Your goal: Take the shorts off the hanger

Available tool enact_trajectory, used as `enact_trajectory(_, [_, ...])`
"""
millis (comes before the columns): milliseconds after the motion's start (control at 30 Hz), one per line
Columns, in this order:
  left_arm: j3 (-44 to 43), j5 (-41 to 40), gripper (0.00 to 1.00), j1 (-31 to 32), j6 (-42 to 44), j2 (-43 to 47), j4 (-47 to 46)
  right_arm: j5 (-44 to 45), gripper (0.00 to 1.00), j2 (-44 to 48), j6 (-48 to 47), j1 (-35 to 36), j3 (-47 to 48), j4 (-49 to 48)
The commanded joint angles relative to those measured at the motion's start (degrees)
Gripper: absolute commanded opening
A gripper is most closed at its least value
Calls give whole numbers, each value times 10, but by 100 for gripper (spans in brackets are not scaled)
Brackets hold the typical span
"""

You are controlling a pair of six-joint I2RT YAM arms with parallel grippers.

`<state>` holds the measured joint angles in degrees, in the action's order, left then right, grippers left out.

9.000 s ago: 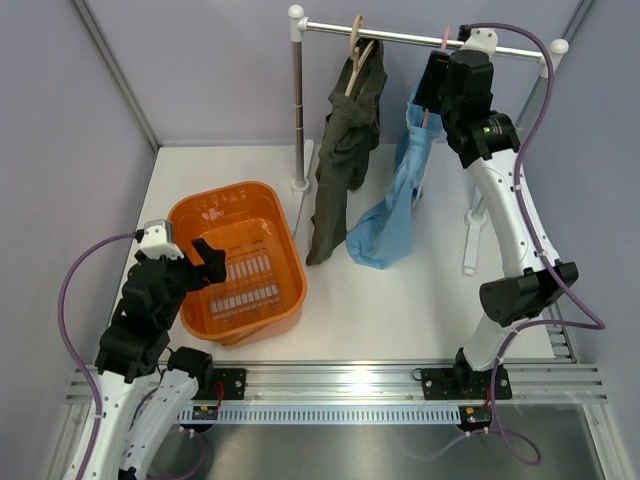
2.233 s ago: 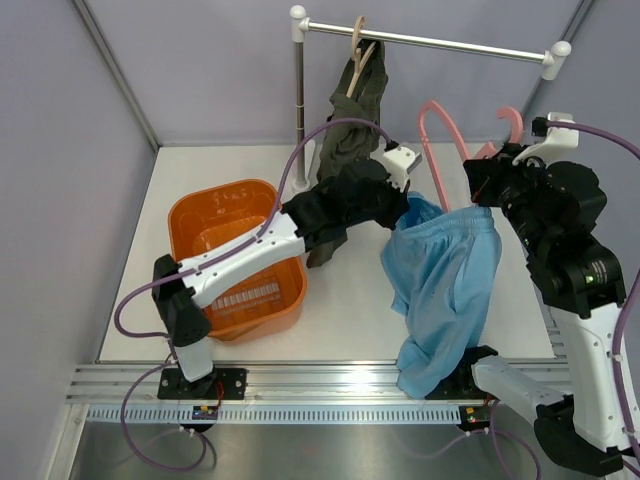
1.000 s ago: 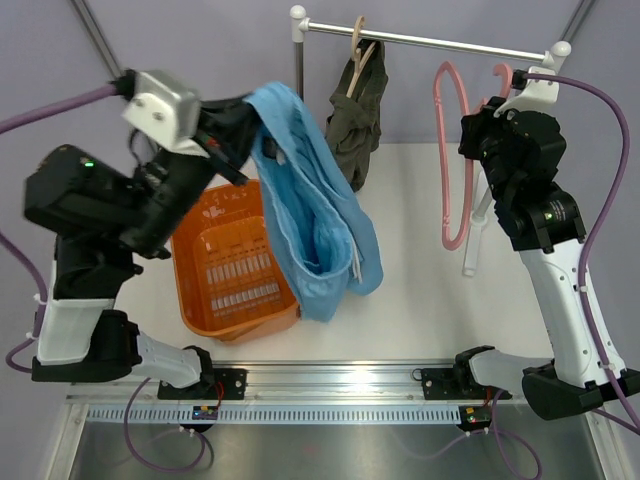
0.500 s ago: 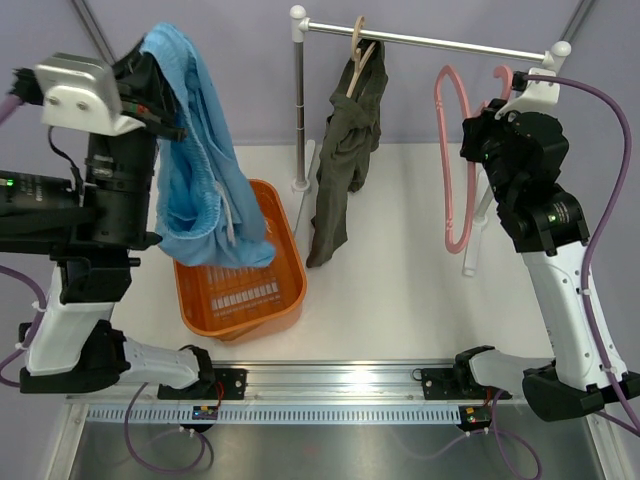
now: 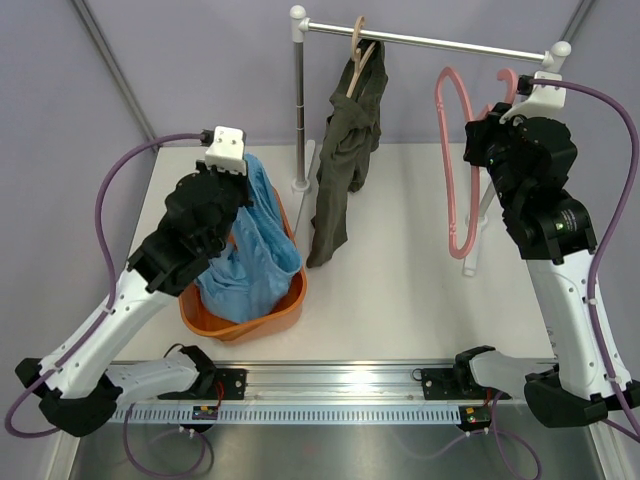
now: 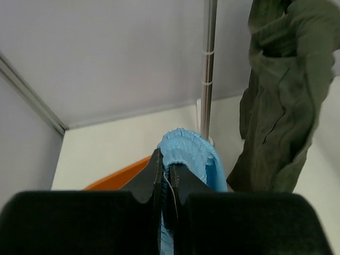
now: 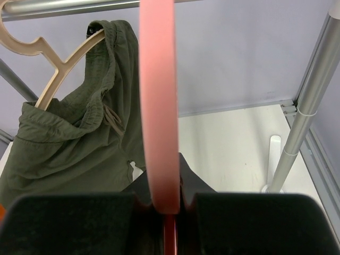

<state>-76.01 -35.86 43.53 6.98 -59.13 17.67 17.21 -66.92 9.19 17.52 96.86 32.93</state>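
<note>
The left pincer (image 6: 166,172) is clenched on the light blue shorts (image 5: 250,265), which hang into the orange basket (image 5: 285,305) and hide its floor. The right pincer (image 7: 163,204) grasps the pink hanger (image 5: 452,150). The olive-green shorts (image 5: 345,150) hang on a beige hanger (image 7: 53,74); if their hem touches the surface (image 5: 400,290) is unclear.

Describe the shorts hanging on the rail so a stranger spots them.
Look at the metal rail at the back. The dark olive-green shorts dangle from a beige hanger near its left end. The other shorts are light blue, over the orange basket.
</note>
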Motion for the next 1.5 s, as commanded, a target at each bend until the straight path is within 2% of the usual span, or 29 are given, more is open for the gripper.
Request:
enact_trajectory(0, [-13, 56, 0, -56, -177, -5, 51, -8, 0, 6, -6, 3, 16, -10])
enact_trajectory(100, [40, 77, 0, -93, -238, 14, 75, -10, 0, 2, -10, 3, 19, -4])
enact_trajectory(200, [88, 111, 4, -128, -282, 29, 88, -13, 0, -11, -15, 3, 35, 8])
enact_trajectory(333, [167, 202, 6, -173, -310, 30, 119, -51, 0, -43, -22, 3, 77, 46])
enact_trajectory(367, [180, 221, 12, -181, -315, 33, 119, -53, 0, -49, -23, 2, 85, 53])
enact_trajectory(400, [190, 258, 32, -192, -320, 38, 119, -53, 0, -58, -24, 2, 97, 61])
enact_trajectory(467, [204, 282, 49, -194, -312, 52, 120, -52, 0, -68, -29, 2, 109, 66])
enact_trajectory(500, [203, 289, 62, -194, -302, 58, 125, -51, 0, -78, -33, 2, 122, 71])
enact_trajectory(533, [199, 294, 82, -194, -297, 61, 138, -48, 0, -84, -37, 2, 128, 75])
enact_trajectory(633, [183, 303, 97, -194, -277, 80, 157, -39, 0, -104, -51, 1, 149, 73])
enact_trajectory(700, [175, 313, 99, -194, -271, 94, 158, -50, 0, -117, -58, -6, 163, 74])
enact_trajectory(933, [172, 330, 99, -194, -249, 118, 148, -198, 0, -214, -27, -97, 247, 65])
enact_trajectory(1200, [186, 344, 99, -194, -230, 125, 141, -207, 0, -342, -27, -119, 393, 86])
enact_trajectory(1467, [205, 330, 99, -194, -219, 149, 139, -185, 0, -393, -23, -120, 423, 89])
